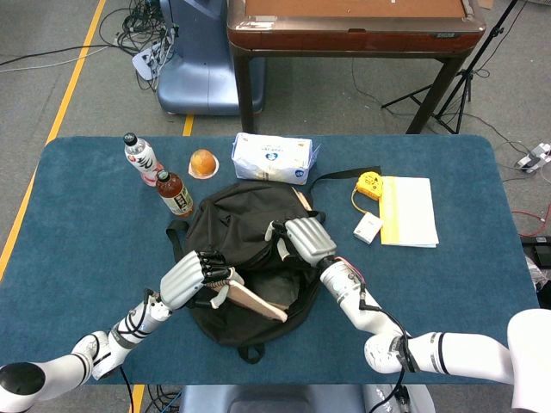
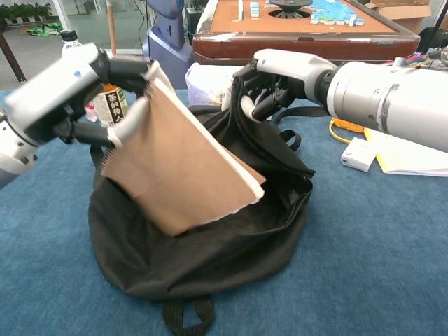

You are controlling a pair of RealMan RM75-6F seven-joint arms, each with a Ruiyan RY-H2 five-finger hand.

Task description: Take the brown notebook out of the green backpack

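Chest view: left hand [image 2: 66, 87] grips the brown notebook [image 2: 175, 171] while right hand [image 2: 276, 77] clutches the backpack [image 2: 210, 259] rim.

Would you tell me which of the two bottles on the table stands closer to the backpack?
The bottle with amber drink and a black cap, just off the backpack. The clear bottle with the red-and-white label stands farther off, behind it.

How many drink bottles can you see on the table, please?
2. A clear bottle with a white-and-red label stands near the table's far-left corner; an amber tea bottle stands beside it, closer to the backpack. Others may be hidden.
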